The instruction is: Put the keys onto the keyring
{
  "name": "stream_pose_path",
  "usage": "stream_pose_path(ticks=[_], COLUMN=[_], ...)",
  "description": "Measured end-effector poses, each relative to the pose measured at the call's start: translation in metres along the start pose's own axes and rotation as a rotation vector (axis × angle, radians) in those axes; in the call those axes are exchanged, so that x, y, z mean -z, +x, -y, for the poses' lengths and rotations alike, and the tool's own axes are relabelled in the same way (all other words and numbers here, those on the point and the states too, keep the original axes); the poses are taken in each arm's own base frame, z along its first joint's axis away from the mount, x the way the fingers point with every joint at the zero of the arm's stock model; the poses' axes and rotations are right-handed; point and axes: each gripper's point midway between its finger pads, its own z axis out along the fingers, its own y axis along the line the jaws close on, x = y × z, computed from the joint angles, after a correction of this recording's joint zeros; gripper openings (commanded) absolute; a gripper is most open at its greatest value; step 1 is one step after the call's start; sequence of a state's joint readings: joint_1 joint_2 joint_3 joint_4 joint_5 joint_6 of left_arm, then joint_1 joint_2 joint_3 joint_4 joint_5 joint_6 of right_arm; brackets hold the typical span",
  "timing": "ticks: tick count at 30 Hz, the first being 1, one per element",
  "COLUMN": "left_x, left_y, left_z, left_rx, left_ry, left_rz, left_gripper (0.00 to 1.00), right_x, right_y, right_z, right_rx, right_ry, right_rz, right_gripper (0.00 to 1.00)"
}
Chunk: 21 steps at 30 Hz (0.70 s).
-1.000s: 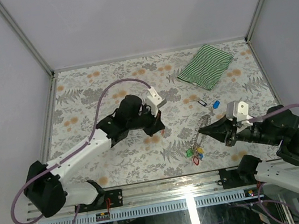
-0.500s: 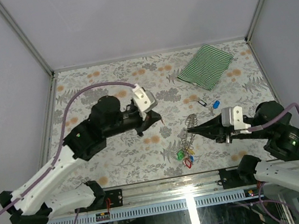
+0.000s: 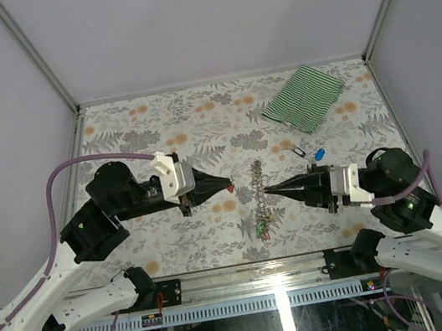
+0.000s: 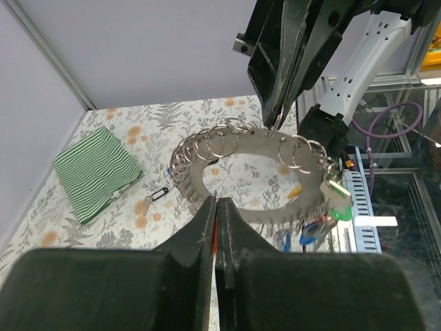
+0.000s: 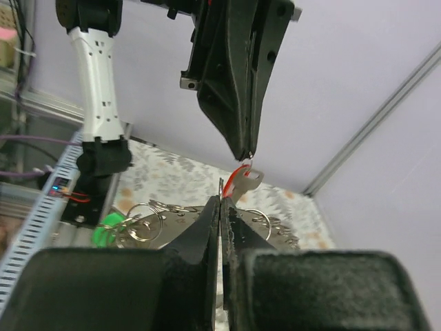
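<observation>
Both arms reach level toward each other above the tabletop [image 3: 132, 138]. The left gripper [image 3: 229, 186] clamps a red-tagged key [image 5: 242, 181], and the right gripper [image 3: 268, 191] clamps the keyring [image 3: 258, 202].

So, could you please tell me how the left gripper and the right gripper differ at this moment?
The left gripper pinches one red-tagged key; the right gripper pinches the keyring. The left gripper points right, the right gripper left, tips facing. The left gripper's load is tiny; the right gripper's keyring hangs below it, with tagged keys dangling. Both are shut and held in the air.
</observation>
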<state>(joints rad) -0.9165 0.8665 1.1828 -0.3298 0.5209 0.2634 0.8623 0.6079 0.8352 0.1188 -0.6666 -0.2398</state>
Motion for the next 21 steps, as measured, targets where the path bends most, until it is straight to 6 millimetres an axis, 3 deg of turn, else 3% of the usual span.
stream_pose_path(ticks=[11,21], left_x=[-0.001,-0.002], left_y=[0.009,0.006], left_z=[0.005,0.01], left_rx=[0.045,0.055], left_ry=[0.017,0.042], left_rz=[-0.015,0.0], left_gripper=[0.0,0.0], right_x=[0.004,0.008], right_y=[-0.001,0.01], right_z=[0.008,0.008], right_rx=[0.454,0.579], right_ry=[-0.032,-0.058], right_rz=[0.013,-0.042], right_gripper=[0.0,0.0])
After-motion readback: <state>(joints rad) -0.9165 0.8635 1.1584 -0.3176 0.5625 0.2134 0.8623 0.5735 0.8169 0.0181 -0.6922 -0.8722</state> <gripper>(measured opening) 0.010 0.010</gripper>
